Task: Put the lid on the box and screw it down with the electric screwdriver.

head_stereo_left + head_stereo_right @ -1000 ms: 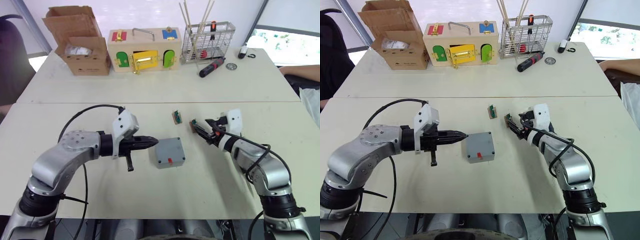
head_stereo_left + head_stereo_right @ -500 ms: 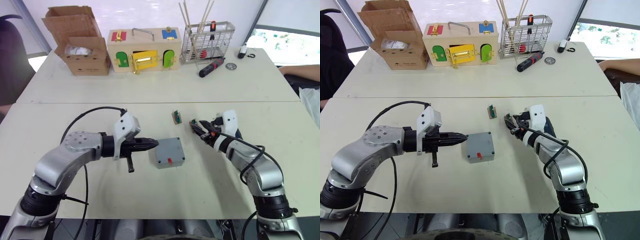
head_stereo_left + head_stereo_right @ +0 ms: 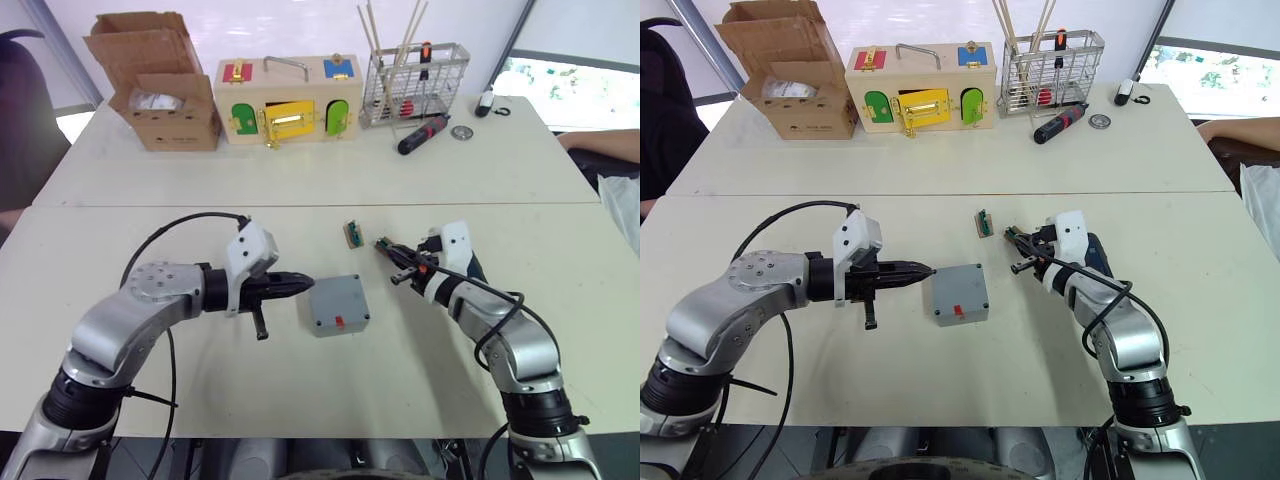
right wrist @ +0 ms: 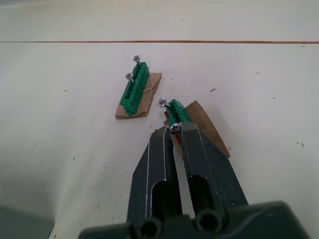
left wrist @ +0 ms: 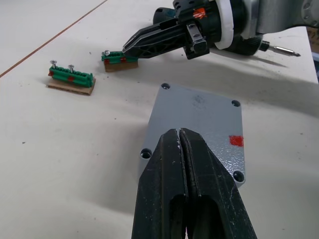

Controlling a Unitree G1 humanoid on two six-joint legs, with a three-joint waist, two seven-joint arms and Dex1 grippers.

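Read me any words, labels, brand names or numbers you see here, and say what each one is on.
No text can be read.
Cardboard carton: faint print on its front, too small to read.
Box: plain red mark, no lettering.
Colourful wooden latch box: no lettering visible.

A robotics lab or test workshop, by the look of it. Two pale tables (image 3: 330, 180) pushed together carry a colourful wooden latch box (image 3: 288, 100), a wire tool basket (image 3: 416, 84) and an open cardboard carton (image 3: 160, 85).

A matt grey painted lid (image 5: 199, 130), smooth and faintly speckled, is seen on a matt off-white surface (image 5: 60, 149). Green plastic screw holders (image 4: 135, 83) are backed with brown cardboard; glossy black plastic forms the left hand (image 5: 180, 137).
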